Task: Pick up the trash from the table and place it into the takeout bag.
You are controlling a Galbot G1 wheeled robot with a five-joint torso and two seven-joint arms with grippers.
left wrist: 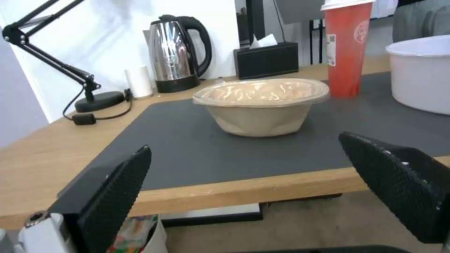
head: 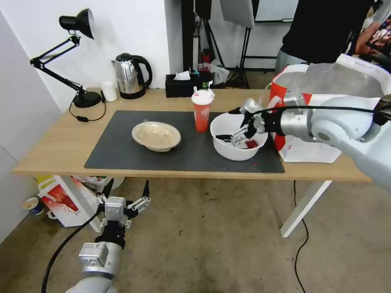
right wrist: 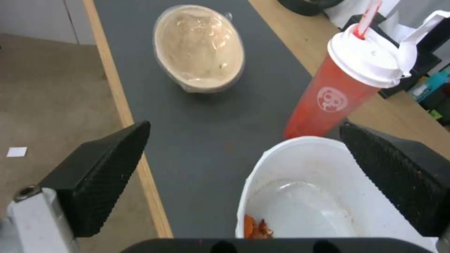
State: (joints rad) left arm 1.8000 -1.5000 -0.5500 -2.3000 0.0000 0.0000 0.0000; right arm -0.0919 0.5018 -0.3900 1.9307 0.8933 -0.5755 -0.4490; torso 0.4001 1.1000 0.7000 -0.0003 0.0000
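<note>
White bowl (head: pixel 238 142) apparently under spread right claw (head: pixel 235 124).

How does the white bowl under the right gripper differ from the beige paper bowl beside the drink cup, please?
The white bowl is larger and deeper; the beige paper bowl is shallower. The white bowl is open with red scraps inside; the beige bowl is sealed with clear film. The open right gripper hangs over the white bowl; nothing is over the beige bowl. Both sit upright on the dark mat.

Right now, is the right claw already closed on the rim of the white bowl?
No. The right claw hangs open over the white bowl, its fingers spread wide and touching nothing.
</note>
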